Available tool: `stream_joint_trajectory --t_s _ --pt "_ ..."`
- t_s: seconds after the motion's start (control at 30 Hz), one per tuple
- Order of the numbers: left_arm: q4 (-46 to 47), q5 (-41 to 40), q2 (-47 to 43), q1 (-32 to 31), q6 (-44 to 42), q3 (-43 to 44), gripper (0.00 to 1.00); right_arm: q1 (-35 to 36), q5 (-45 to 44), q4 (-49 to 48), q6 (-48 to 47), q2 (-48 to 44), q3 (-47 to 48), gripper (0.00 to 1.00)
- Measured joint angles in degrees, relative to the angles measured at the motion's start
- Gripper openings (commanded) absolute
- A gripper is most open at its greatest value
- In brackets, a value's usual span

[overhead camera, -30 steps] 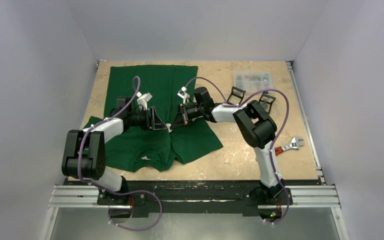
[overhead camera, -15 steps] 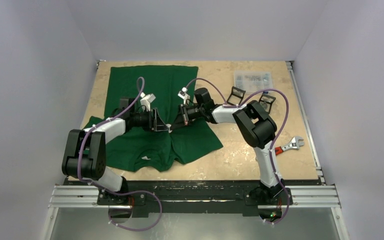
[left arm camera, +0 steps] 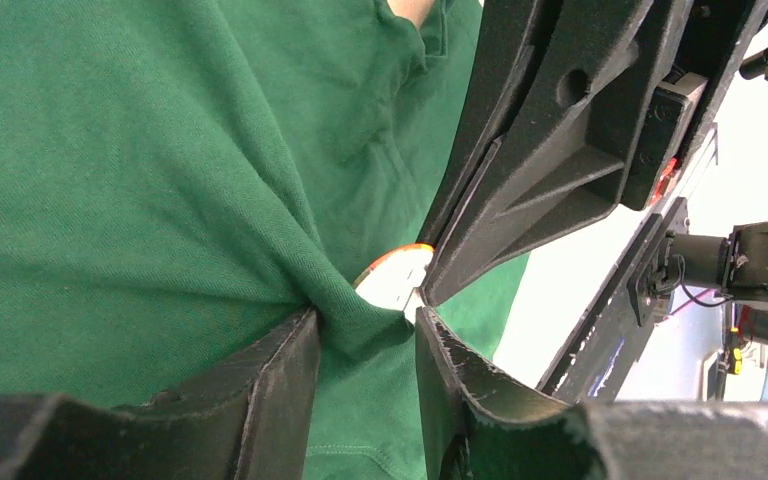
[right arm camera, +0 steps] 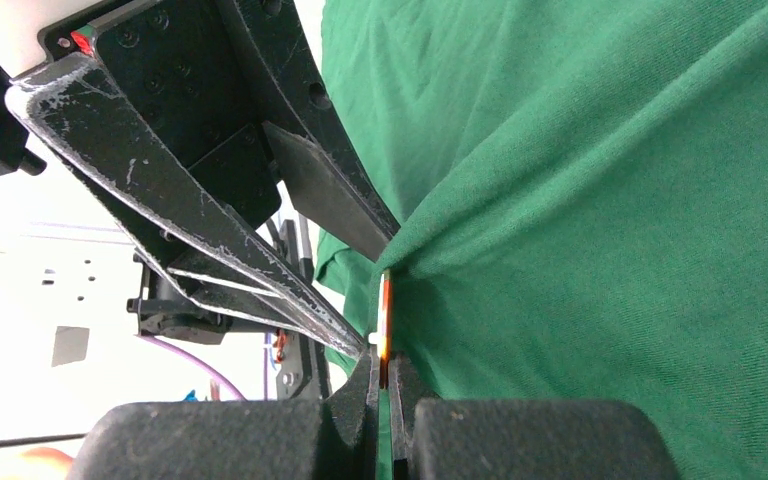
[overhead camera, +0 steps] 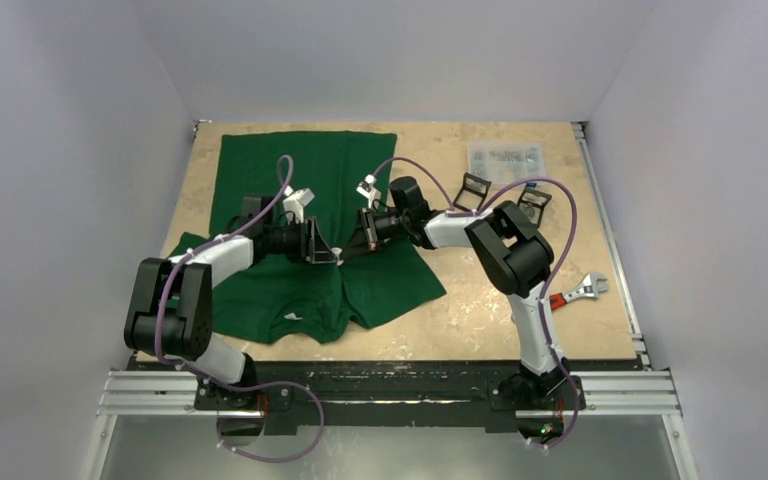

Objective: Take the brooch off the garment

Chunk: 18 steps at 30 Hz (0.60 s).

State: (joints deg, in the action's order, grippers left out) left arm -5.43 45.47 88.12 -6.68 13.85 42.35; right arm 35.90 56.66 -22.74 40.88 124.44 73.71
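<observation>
Green garment [overhead camera: 300, 215] lay on the left half of the tabletop [overhead camera: 480, 300]. Both hands met over its middle. Right hand [right arm camera: 381, 385] was clamped on the edge of the brooch [right arm camera: 384, 318]. Left hand [left arm camera: 365, 335] stood narrow, closing around a fabric fold just beside the brooch.

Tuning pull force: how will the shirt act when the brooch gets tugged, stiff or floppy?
Likely floppy: the shirt bunches into a peak between the left tool's open fingers. It probably stretches and follows a tug, since folds radiate from the brooch held edge-on in the right tool. Looks light and wrinkles easily.
</observation>
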Motion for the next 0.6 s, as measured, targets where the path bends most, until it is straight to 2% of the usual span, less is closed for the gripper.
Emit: stream_joint_trajectory --t_s 0.6 --pt "-3.02 -1.4 1.57 -0.2 0.5 2.56 0.33 0.15 -0.46 -4.31 3.65 -0.02 -1.09 0.0"
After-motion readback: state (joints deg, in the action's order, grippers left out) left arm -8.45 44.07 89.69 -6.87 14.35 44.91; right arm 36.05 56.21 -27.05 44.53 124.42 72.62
